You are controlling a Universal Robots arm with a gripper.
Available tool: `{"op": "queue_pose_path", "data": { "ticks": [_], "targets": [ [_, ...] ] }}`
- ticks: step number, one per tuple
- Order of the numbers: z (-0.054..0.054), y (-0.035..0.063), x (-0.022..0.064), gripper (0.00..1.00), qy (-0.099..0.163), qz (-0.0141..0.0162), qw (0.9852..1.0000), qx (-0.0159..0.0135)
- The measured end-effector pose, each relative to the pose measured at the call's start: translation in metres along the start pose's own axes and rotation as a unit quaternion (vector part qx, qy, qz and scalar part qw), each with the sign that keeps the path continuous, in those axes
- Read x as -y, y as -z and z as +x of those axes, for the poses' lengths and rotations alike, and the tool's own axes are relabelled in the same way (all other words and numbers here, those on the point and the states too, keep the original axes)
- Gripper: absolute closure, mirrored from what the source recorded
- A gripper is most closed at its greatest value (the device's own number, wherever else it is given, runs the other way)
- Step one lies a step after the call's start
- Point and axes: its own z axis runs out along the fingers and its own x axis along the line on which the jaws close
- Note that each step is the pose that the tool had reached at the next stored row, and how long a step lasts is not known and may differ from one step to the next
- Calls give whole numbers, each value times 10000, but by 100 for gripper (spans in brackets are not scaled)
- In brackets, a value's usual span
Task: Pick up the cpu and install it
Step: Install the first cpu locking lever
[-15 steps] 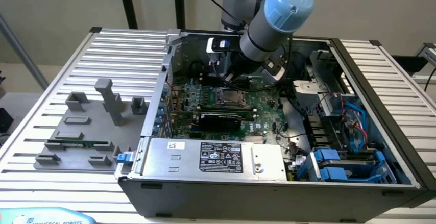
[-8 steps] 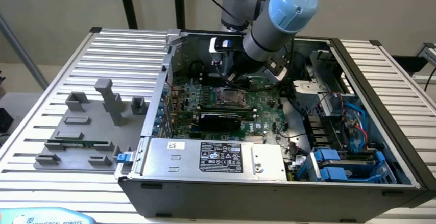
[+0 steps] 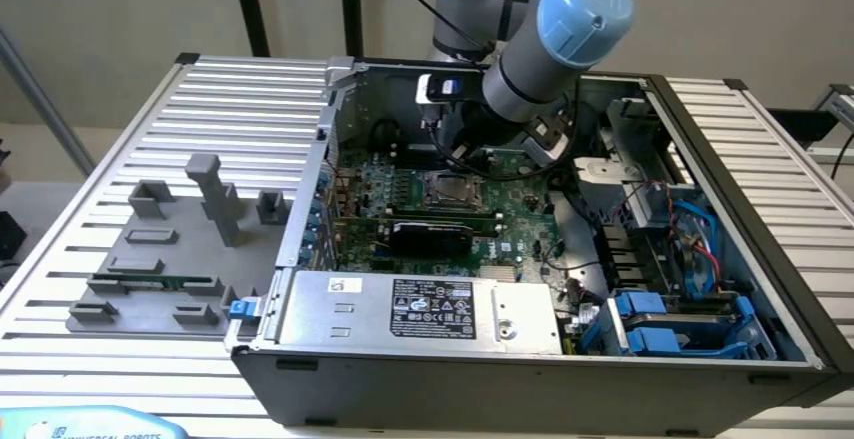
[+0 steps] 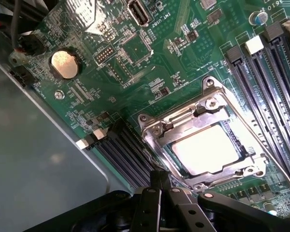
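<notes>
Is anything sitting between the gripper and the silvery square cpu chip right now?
Nothing visible does. The silvery square cpu already lies inside the metal socket frame on the green motherboard, and the black gripper hangs just beside the frame's edge with open space between them.

from my station: exterior view evenly lit, soft, mildly hazy; case interior shadowed. wrist view: glare whites out the cpu top; the gripper dark, blurred at 6 o'clock.

Socket frame rings cpu; top open
</notes>
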Motion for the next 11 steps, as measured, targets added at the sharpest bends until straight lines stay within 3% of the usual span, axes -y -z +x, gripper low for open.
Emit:
{"op": "queue_pose_path", "data": {
  "ticks": [3,11],
  "targets": [
    [-22,12,-11,89,27,3,10000,24],
    [-18,0,-18,89,62,17,10000,39]
  ]
}}
